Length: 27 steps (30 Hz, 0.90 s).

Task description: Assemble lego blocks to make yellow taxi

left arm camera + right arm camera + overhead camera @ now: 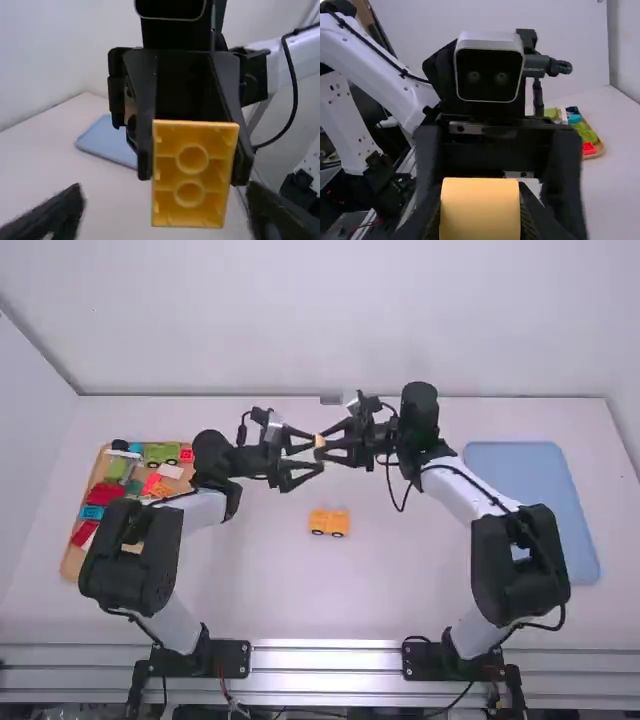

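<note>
Above the table's far middle, my right gripper [322, 445] is shut on a yellow-orange block [319, 441]. The block's hollow underside with two round tubes faces the left wrist camera, where the block [192, 175] hangs between the other arm's jaws. My left gripper [306, 458] is open just left of it, its fingers apart around air; in its own view the left gripper [167, 220] has blurred fingertips at both sides. The right gripper [480, 215] holds the block [480, 207] by its upper half. A yellow-orange car part with dark wheels [329, 523] stands mid-table.
At the left, a wooden tray [70, 562] carries red, green, blue and white blocks, partly behind the left arm. A light blue tray [530, 480] lies at the right, partly behind the right arm. Cables hang beside both arms.
</note>
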Tool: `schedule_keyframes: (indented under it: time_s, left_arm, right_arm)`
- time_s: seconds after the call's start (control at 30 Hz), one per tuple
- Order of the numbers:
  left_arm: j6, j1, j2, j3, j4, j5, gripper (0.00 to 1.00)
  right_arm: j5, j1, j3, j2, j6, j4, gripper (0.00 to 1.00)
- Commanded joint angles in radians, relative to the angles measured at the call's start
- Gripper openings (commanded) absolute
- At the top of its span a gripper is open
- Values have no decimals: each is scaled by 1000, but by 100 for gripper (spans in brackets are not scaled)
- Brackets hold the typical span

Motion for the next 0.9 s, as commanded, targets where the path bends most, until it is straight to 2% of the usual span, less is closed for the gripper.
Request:
schedule_keyframes:
  time_s: [0.0, 0.07, 0.23, 0.27, 0.33, 0.37, 0.43, 0.47, 0.53, 0.57, 0.6, 0.63, 0.77, 0.87]
  left_arm:
    - [8, 5, -2, 3, 7, -1, 99]
    - [8, 5, -2, 2, 7, 7, 99]
    - [31, 6, -2, 2, -24, 63, 99]
    - [97, 9, -2, 2, -83, 79, 99]
    - [132, 12, -2, 2, -132, 74, 99]
    - [211, 8, -2, 2, -266, 25, 99]
    - [255, 7, -2, 2, -377, -58, 99]
    - [312, 11, -2, 2, -502, -178, 99]
    - [371, 13, -2, 5, -648, -347, 99]
    - [376, 12, -2, 7, -670, -372, 99]
    - [394, 8, -2, 27, -771, -481, 99]
    - [397, 8, -2, 39, -808, -514, 99]
    - [399, 16, -6, 153, -1057, -689, 99]
    - [436, 4, -7, 263, -1257, -836, 99]
  right_arm:
    - [21, -8, 36, -3, 8, 4, 10]
    - [61, -15, 37, -3, 8, 5, 10]
    - [303, -39, 37, -5, 61, 3, 10]
    - [375, -48, 37, -11, 69, -7, 10]
    - [415, -56, 37, -19, 68, -28, 10]
    - [480, -67, 37, -41, 51, -86, 9]
    - [539, -71, 38, -63, 20, -151, 9]
    - [608, -71, 45, -84, -13, -227, 9]
    - [736, -63, 63, -122, -69, -368, 9]
    - [761, -61, 67, -130, -79, -394, 9]
    - [892, -45, 92, -159, -128, -531, 9]
    - [942, -36, 106, -166, -143, -585, 9]
    - [1168, 23, 194, -165, -207, -882, 8]
    - [1250, 69, 220, -150, -201, -1029, 8]
